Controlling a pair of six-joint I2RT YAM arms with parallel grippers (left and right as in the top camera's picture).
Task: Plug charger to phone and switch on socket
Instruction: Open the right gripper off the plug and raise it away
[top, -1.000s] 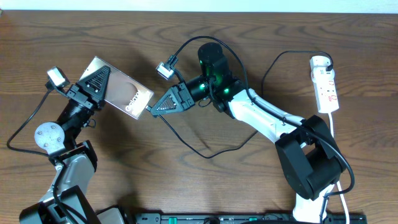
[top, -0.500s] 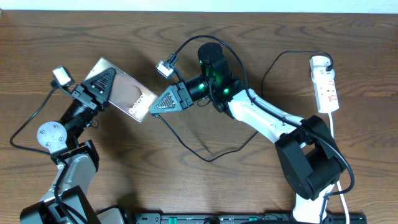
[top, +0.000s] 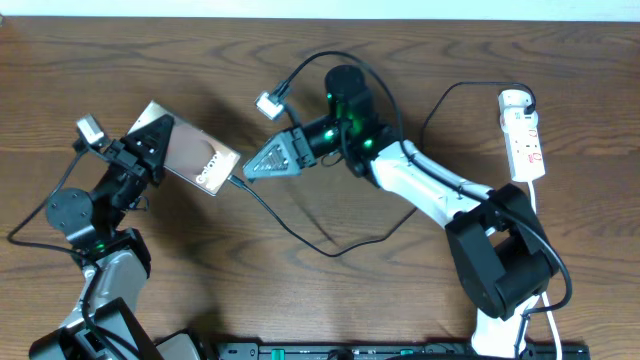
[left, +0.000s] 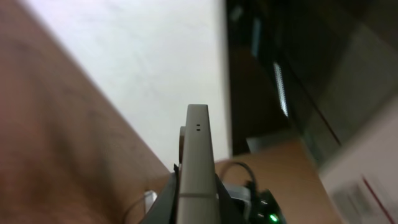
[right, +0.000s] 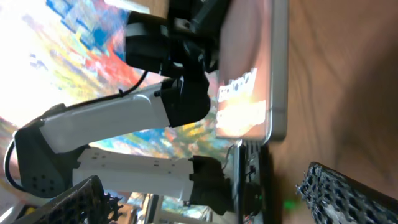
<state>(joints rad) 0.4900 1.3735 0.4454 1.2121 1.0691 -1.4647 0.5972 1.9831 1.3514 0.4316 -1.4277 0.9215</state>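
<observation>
Half-done: right claw (top: 252, 168) spread, backed off; thin black charger cable (top: 290, 225) looks seated in flat silver phone (top: 190, 160), left claw (top: 152, 130) pinching. White socket strip (top: 524, 140) next.

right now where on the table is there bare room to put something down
Most bare wood is at the near middle of the table, between the two arm bases, below the charger loop. The far left corner beyond the phone is also free. Crowded: around the phone, where left gripper and right gripper sit close, and beside the socket, where cable runs.
</observation>
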